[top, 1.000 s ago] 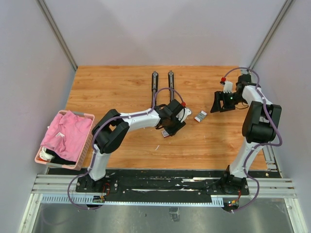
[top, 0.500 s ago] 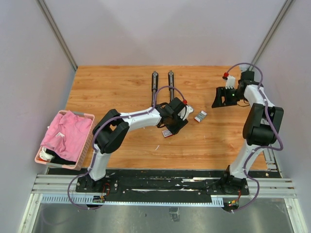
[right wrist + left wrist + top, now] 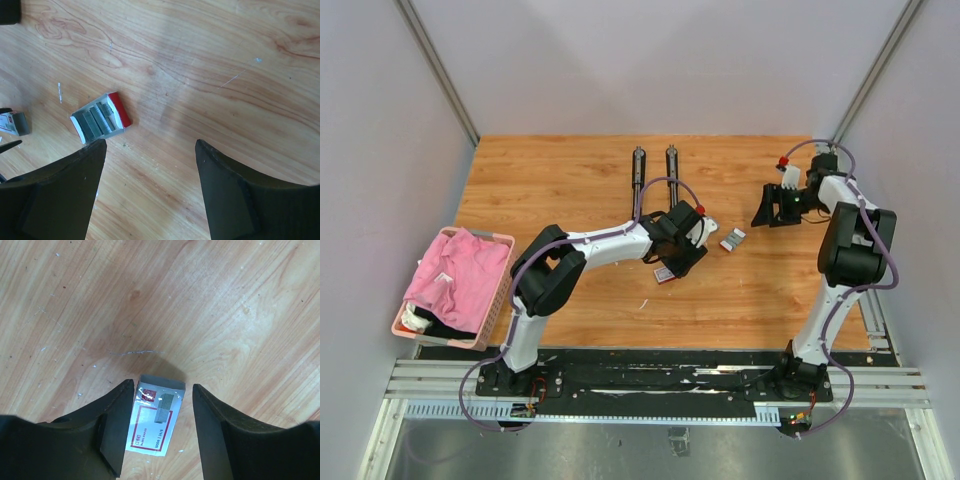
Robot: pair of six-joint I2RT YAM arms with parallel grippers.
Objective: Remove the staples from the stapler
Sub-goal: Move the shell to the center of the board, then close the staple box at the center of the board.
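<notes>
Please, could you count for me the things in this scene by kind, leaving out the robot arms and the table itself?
Long black bars: 2
Open tray holding staples: 1
Red-and-white box sleeve: 1
Pink basket: 1
Pink cloth in the basket: 1
Total: 6, with the staples not counted one by one.
</notes>
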